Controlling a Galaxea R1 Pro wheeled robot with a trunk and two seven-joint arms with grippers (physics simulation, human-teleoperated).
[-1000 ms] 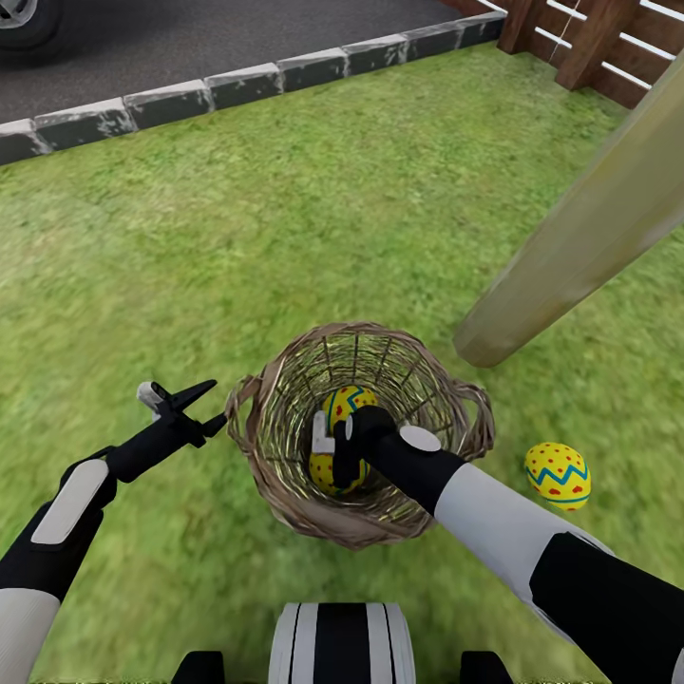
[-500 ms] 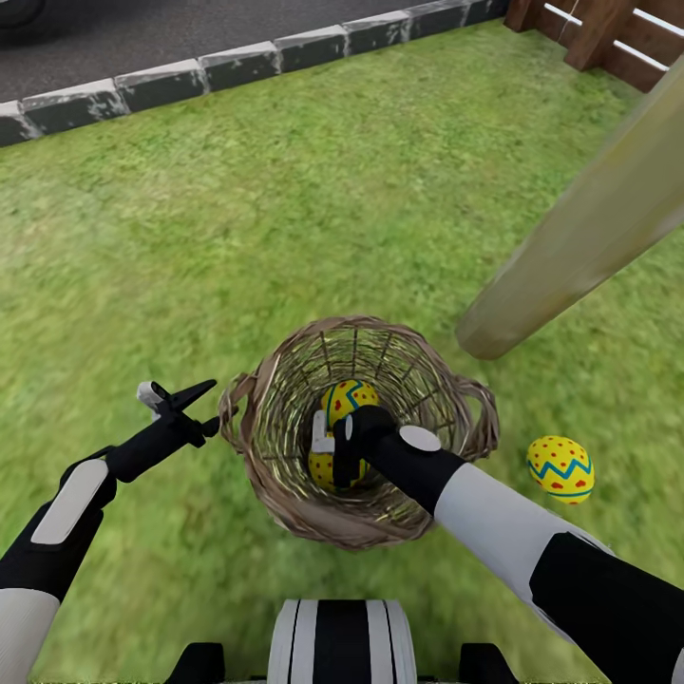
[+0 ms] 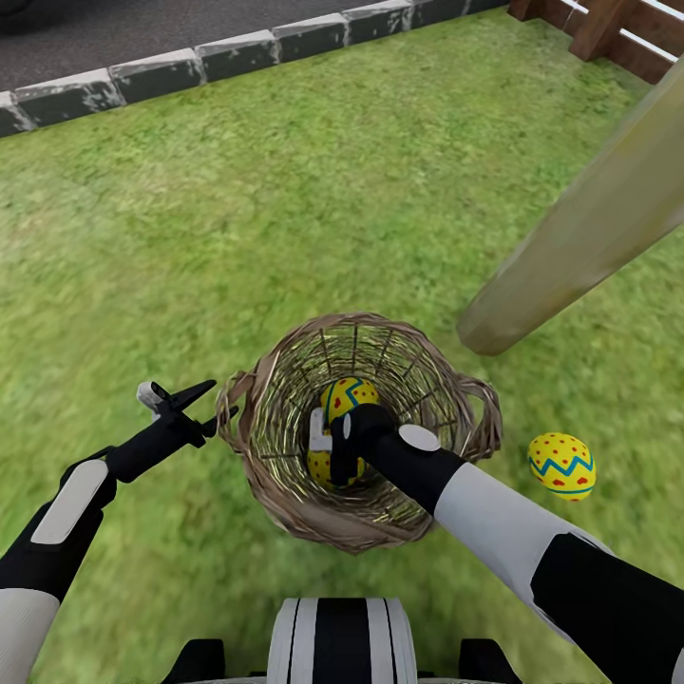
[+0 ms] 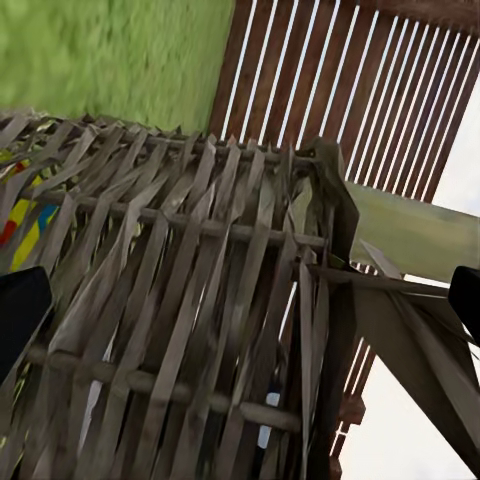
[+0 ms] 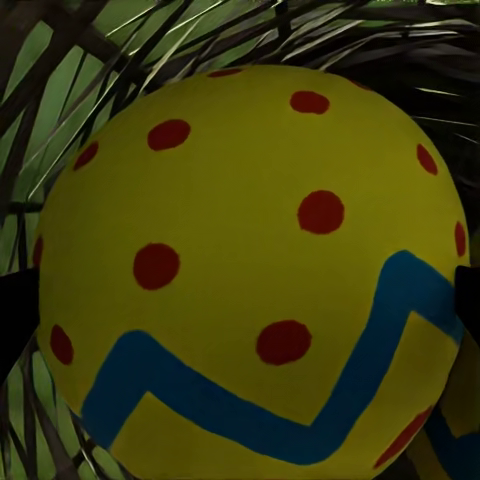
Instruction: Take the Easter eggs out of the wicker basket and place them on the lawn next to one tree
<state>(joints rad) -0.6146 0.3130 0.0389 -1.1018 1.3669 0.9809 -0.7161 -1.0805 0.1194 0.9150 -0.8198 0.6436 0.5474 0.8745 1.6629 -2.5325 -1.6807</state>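
My right gripper is reaching down into the wicker basket, which is sitting on the lawn just in front of me. Two Easter eggs are lying inside: the near egg is mostly hidden behind my fingers, and the far egg is showing its upper half above my wrist. My right jaws are standing either side of the near egg — through the wrist camera only dark slivers of fingertip are showing at the frame edges, so I cannot tell whether they are pinching it or merely straddling it.

A third egg is resting on the grass to the right of the basket, near the foot of the tree, whose trunk is cut off by the frame edge.

My left gripper is hovering just left of the basket rim, jaws spread, holding nothing. Its camera is looking closely at the woven wall; a fence is showing beyond.
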